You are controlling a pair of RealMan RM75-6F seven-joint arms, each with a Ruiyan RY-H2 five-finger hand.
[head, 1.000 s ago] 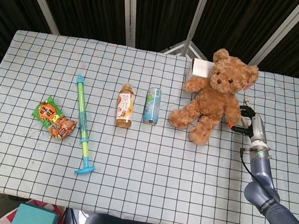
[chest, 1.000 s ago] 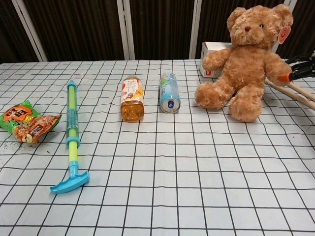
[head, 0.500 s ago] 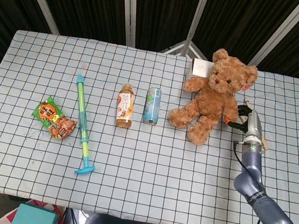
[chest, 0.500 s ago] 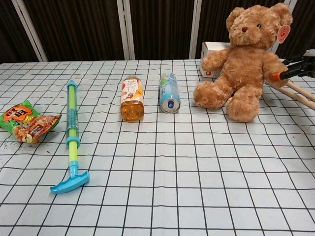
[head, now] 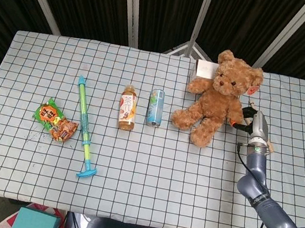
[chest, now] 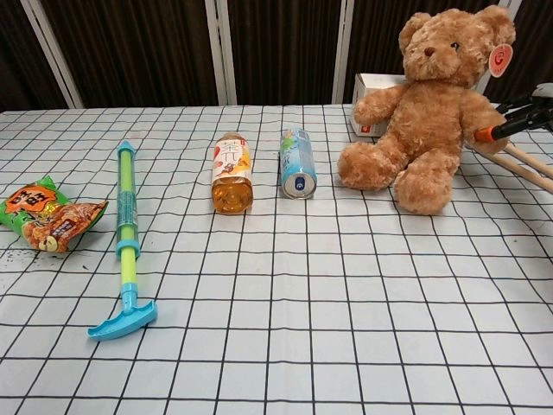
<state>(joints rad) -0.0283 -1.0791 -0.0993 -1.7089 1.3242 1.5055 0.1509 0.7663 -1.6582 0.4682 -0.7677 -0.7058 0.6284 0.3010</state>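
The head view looks down from high up, above the near edge of the table [head: 145, 194], and sees the whole checked cloth from end to end, with dark curtains behind. The chest view sits low, close to the near edge, and looks flat across the cloth toward the same curtains, so things look bigger. Both views show the right hand [head: 249, 119] at the far right side; in the chest view only its fingertips [chest: 518, 121] poke in from the right edge. Both also share the teddy bear [head: 220, 96] just left of that hand.
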